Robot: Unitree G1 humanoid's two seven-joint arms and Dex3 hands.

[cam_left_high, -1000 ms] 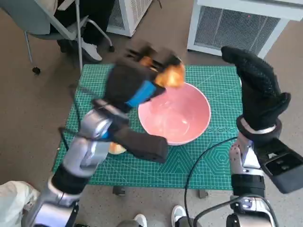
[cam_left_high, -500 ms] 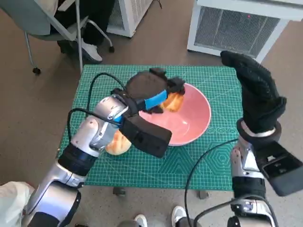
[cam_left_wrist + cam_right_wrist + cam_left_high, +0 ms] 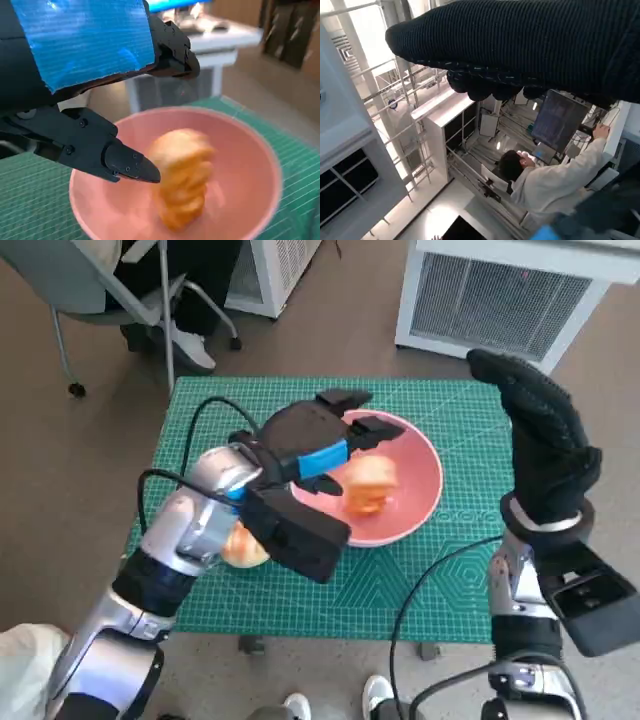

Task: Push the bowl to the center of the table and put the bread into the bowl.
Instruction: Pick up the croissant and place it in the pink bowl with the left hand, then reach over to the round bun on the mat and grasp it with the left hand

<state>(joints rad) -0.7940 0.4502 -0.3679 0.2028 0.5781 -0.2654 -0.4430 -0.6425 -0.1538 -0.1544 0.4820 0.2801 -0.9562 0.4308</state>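
Bread [image 3: 368, 485] inside the pink bowl [image 3: 425, 455] near the middle of the table [image 3: 440, 580], left robot hand [image 3: 315, 440] spread above the bowl holding nothing, right robot hand [image 3: 540, 445] raised beside the bowl, empty; next, probably lift away.

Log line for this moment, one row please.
bread: in pink bowl, blurred | left hand: open over bowl | right hand: raised, empty | second bread: on mat
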